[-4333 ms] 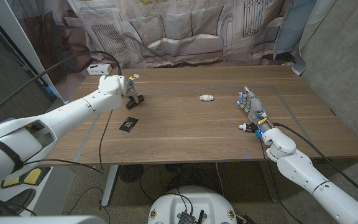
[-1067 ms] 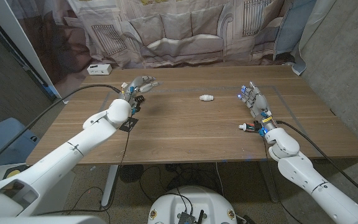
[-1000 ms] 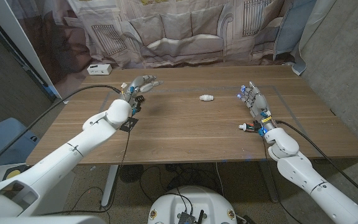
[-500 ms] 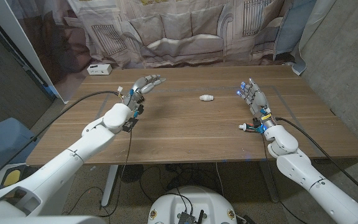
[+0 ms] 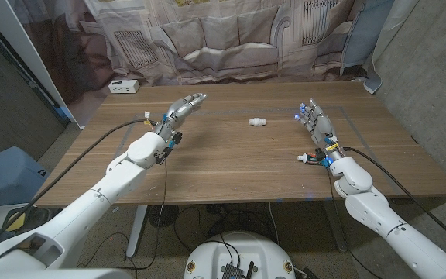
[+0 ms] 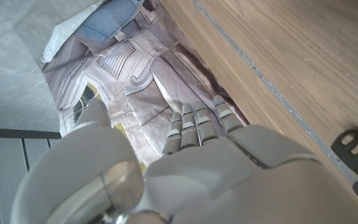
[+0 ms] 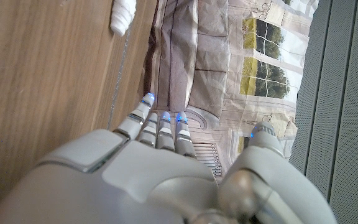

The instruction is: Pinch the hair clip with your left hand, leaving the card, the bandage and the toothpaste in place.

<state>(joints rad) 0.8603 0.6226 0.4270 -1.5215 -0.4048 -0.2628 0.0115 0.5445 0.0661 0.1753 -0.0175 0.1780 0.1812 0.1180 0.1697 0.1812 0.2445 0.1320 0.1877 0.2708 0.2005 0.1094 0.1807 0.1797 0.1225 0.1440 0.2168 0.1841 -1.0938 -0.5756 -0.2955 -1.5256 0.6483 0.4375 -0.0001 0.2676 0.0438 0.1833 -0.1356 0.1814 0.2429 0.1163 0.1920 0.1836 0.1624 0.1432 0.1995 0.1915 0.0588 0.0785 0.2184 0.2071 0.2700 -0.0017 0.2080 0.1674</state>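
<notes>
Left hand point(image 5: 178, 111): above the wooden table point(image 5: 231, 159) at its far left part, fingers stretched out and apart, nothing held. Hair clip point(image 6: 356, 149): black, toothed, lying on the table just beside that hand (seen at the left wrist view's edge). Bandage point(image 5: 258, 121): small white roll, mid-table, well apart from both hands. Right hand point(image 5: 313, 128): fingers extended and spread, holding nothing, near the table's right side
</notes>
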